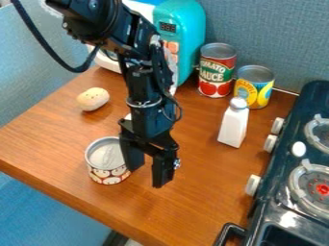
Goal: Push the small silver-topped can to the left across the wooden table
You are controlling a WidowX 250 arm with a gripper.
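- and there was the mushroom-print can (109, 166), standing upright on the wooden table (199, 192), close to the table's lower-left edge in the camera view!
- the black gripper (147, 176) hung just beside it, on the side toward the stove (276, 206), so the can lay immediately to the left of the claw in view.
- look at the fingers: they stood wide, a clear gap between them, nothing held in it.
- the nearer finger overlapped the can's right side in view; whether the two touched, this angle couldn't tell.
- the can's long axis ran straight up from the tabletop, its round lid facing upward, while the gripper pointed down.
- farther back, toward the table's upper-left edge, lay a pale yellow toy (93, 99), well apart from the claw.
- over near the stove, a white bottle (233, 127) stood upright, with a red can (216, 72) and a yellow-and-blue can (254, 89) behind it, by the back wall.
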